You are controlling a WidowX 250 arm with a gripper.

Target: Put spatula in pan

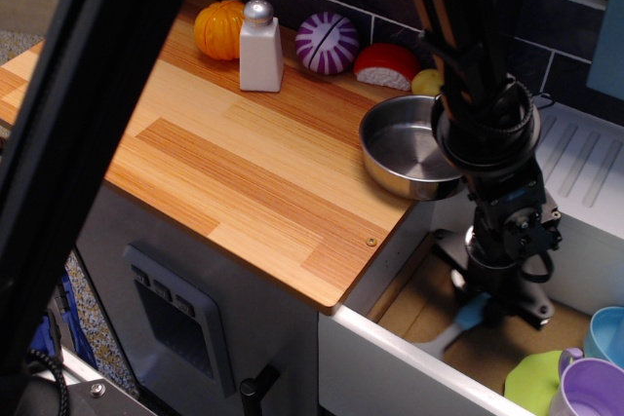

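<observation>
The spatula (466, 320) lies on the sink floor at the lower right. Its light-blue handle points up right and its pale blade (435, 342) lies near the sink's front wall. My gripper (493, 287) hangs down into the sink right over the upper end of the handle and hides that end. Its dark fingers (534, 311) stand spread apart on either side of the handle, open, holding nothing. The shiny steel pan (388, 174) sits empty on the wooden counter's right edge, just above and left of the gripper.
An orange pumpkin (218, 29), a white shaker (260, 46), a purple onion (327, 43), a red wedge (386, 65) and a yellow piece (427, 82) line the back wall. A green plate (531, 379), a purple cup (590, 395) and a light-blue cup (608, 330) sit in the sink's right corner. A white drainboard (585, 158) lies beyond.
</observation>
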